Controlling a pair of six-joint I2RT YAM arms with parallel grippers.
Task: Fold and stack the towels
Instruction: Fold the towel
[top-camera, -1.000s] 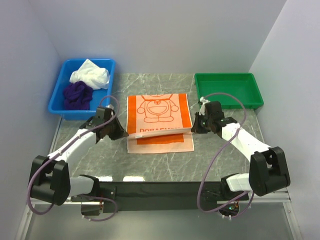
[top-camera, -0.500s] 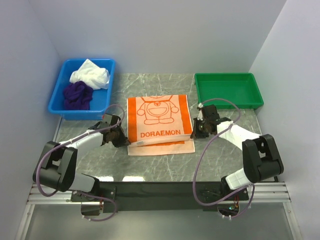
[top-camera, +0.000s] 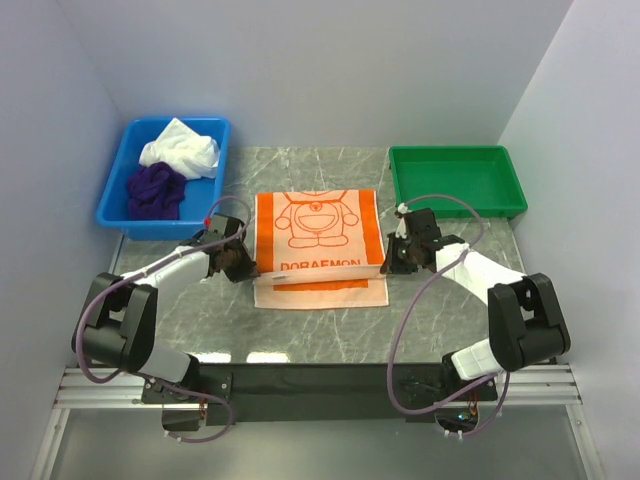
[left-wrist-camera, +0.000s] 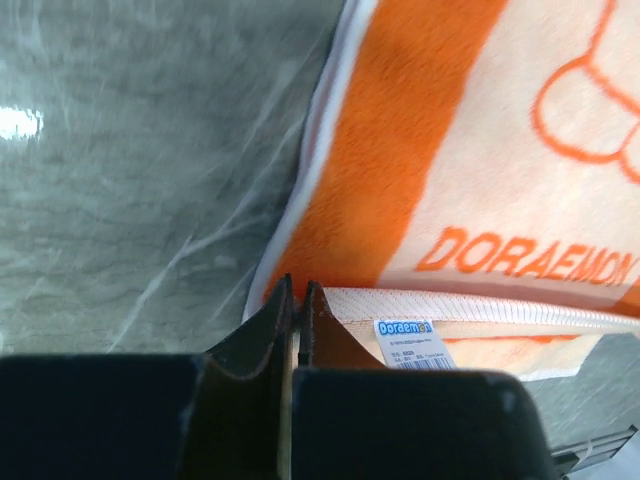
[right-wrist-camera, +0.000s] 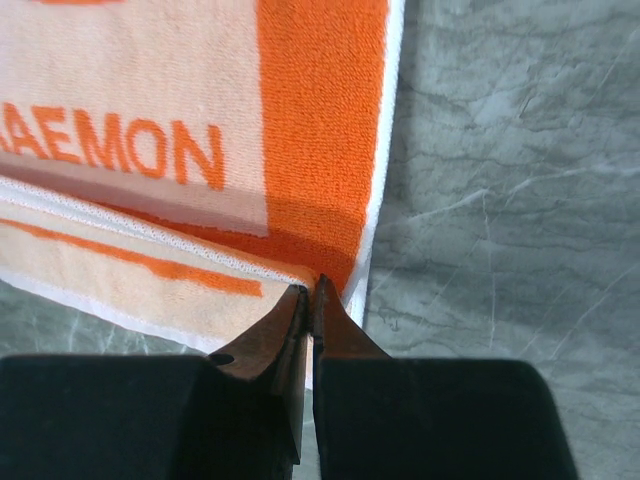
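The orange towel (top-camera: 318, 235) with its orange Doraemon print lies flat mid-table, and its near edge is lifted and doubled back over it. My left gripper (top-camera: 243, 268) is shut on that edge's left corner. In the left wrist view the left gripper (left-wrist-camera: 297, 290) pinches the hem beside a small Doraemon label (left-wrist-camera: 405, 331). My right gripper (top-camera: 388, 262) is shut on the right corner, and the right wrist view shows the right gripper (right-wrist-camera: 311, 288) nipping the hem of the orange towel (right-wrist-camera: 320, 120). The white towel (top-camera: 180, 148) and the purple towel (top-camera: 155, 190) lie bunched in the blue bin (top-camera: 118, 205).
A green tray (top-camera: 500, 205) stands at the back right, its floor bare. The blue bin stands at the back left. Grey marble tabletop (top-camera: 330, 330) shows around the orange towel. Both forearms lie low over the table on either side of the towel.
Both forearms have dropped lower and closer to the table, still holding the towel's near edge. The lifted edge dipped toward me, then shifted slightly back over the towel.
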